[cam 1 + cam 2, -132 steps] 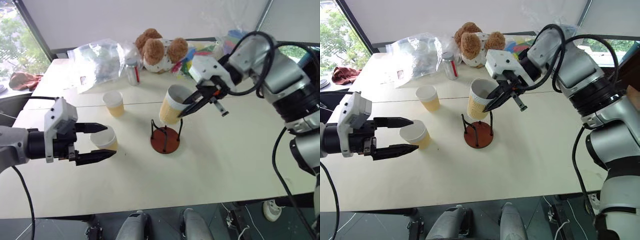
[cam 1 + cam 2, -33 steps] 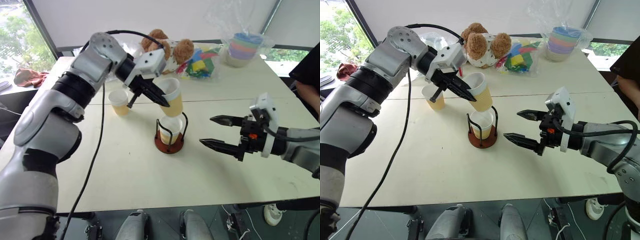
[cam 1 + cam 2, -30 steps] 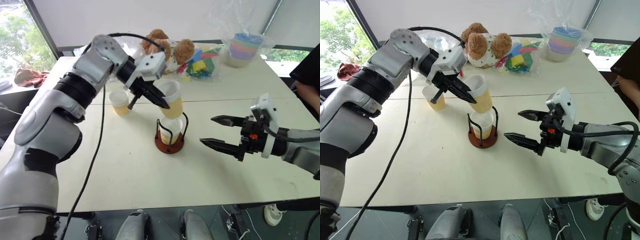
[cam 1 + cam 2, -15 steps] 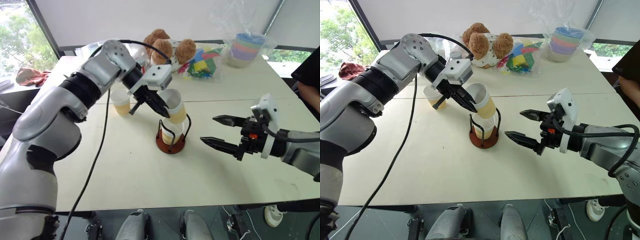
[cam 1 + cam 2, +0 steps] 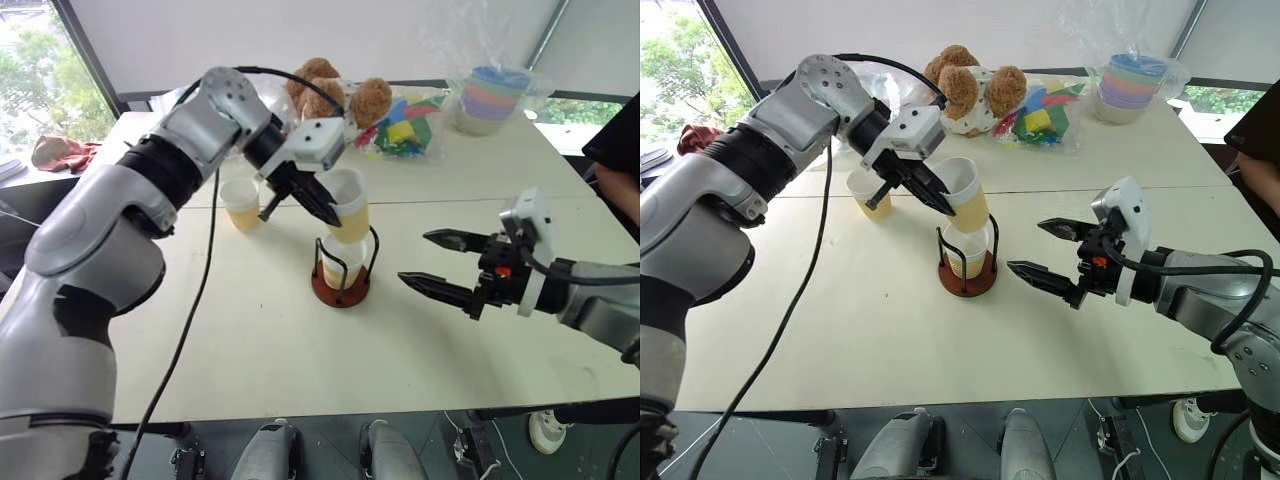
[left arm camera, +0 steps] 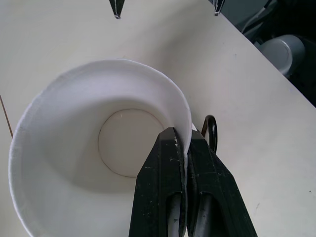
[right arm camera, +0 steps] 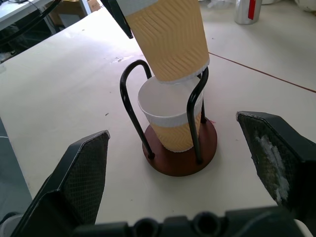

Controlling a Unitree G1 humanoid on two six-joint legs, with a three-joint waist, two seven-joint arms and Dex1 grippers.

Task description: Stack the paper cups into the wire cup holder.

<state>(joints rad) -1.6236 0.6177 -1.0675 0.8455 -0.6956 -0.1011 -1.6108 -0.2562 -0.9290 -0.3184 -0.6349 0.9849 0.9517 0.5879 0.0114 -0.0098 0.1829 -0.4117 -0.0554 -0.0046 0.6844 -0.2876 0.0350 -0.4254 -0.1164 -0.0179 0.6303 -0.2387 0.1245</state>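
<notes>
My left gripper [image 5: 322, 208] is shut on the rim of a paper cup [image 5: 346, 204], one finger inside and one outside [image 6: 168, 163]. The cup hangs tilted over the wire cup holder [image 5: 341, 288], its bottom [image 7: 180, 74] just at the top of the black wire loops. A second paper cup [image 7: 168, 116] stands upright inside the holder. A third cup [image 5: 240, 203] stands on the table behind my left arm. My right gripper [image 5: 413, 258] is open to the right of the holder, pointing at it, with nothing between its fingers.
At the back of the white table [image 5: 250, 340] sit a teddy bear [image 5: 325, 90], a bag of colourful toys [image 5: 400, 128] and stacked pastel bowls in clear plastic [image 5: 490, 95]. A person's dark sleeve [image 5: 620, 130] shows at the right edge.
Since the earliest frames my right gripper has left its cup in the holder and drawn back open. My left gripper has taken a cup off the table and raised it over the holder, where it stays.
</notes>
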